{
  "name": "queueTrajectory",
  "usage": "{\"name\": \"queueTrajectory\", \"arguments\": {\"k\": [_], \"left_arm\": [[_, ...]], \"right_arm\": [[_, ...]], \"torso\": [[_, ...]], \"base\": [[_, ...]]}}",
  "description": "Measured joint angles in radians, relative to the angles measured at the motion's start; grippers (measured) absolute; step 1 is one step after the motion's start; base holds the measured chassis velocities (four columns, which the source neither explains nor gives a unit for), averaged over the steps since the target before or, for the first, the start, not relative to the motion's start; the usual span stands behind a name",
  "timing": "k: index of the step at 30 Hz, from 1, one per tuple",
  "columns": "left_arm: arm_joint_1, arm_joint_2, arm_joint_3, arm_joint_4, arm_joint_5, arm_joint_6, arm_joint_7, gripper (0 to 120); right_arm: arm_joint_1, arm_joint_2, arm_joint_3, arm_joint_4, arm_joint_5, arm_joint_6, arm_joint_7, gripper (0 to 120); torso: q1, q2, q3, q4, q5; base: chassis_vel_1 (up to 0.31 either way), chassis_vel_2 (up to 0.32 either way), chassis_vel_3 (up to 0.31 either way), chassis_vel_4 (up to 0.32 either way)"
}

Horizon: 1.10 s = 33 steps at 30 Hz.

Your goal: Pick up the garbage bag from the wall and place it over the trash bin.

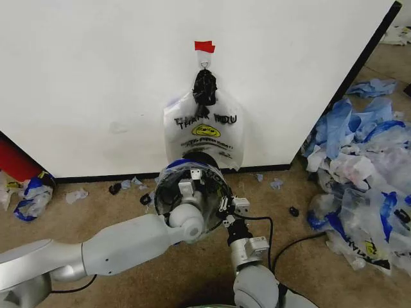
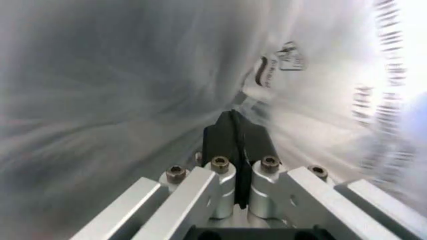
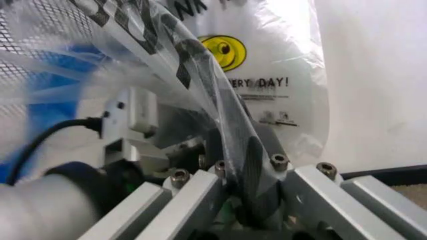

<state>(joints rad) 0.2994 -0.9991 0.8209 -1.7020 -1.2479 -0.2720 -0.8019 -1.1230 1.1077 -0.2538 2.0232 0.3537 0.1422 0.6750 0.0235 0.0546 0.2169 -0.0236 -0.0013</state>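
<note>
Your garbage bag [image 1: 204, 131], thin crinkled see-through film, hangs from the hook [image 1: 204, 63] on the flat white wall [image 1: 83, 77]. Your left gripper [image 2: 233, 131] is pressed closed inside translucent plastic; your right gripper [image 3: 248, 165] pinches a taut fold beside the round black-mesh trash bin [image 1: 192, 189].

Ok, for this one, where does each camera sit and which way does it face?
Head view: high up, facing down at the wall, the hanging garbage bag and the trash bin; both arms show.
Left wrist view: behind the left gripper, looking into plastic film.
Right wrist view: behind the right gripper, facing bag and wall.
Shared: head and right wrist views show the bag's smiley.
</note>
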Motion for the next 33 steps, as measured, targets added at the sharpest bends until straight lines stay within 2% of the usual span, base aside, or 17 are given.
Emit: {"name": "queueTrajectory", "arguments": {"k": [10, 13, 24, 32, 33], "left_arm": [[-0.005, 0.022, 0.019, -0.071, -0.024, 0.002, -0.009, 0], [-0.001, 0.049, 0.021, -0.111, -0.027, 0.002, -0.013, 0], [0.028, 0.124, 0.010, -0.221, -0.039, 0.003, -0.012, 0], [0.071, 0.186, -0.044, -0.289, -0.041, 0.003, 0.007, 0], [0.089, 0.208, -0.076, -0.312, -0.043, 0.003, 0.018, 0]], "right_arm": [[0.026, 0.005, 0.024, -0.006, 0.091, -0.006, 0.031, 0], [0.037, 0.006, 0.038, 0.000, 0.181, -0.024, 0.073, 0], [0.063, 0.025, 0.037, 0.007, 0.356, -0.056, 0.177, 0], [0.081, 0.027, 0.056, 0.012, 0.478, -0.080, 0.229, 0], [0.084, 0.026, 0.064, 0.015, 0.524, -0.087, 0.246, 0]], "torso": [[0.000, 0.000, 0.000, -0.0001, 0.0000], [0.000, 0.000, 0.000, 0.0000, 0.0000], [0.000, 0.000, 0.000, 0.0001, -0.0001], [0.000, 0.000, 0.000, 0.0000, -0.0001], [0.000, 0.000, 0.000, -0.0002, 0.0000]], "base": [[0.000, 0.000, 0.000, 0.000], [0.000, 0.000, 0.000, 0.000], [0.000, 0.000, 0.000, 0.000], [0.000, 0.000, 0.000, 0.000], [0.000, 0.000, 0.000, 0.000]]}}
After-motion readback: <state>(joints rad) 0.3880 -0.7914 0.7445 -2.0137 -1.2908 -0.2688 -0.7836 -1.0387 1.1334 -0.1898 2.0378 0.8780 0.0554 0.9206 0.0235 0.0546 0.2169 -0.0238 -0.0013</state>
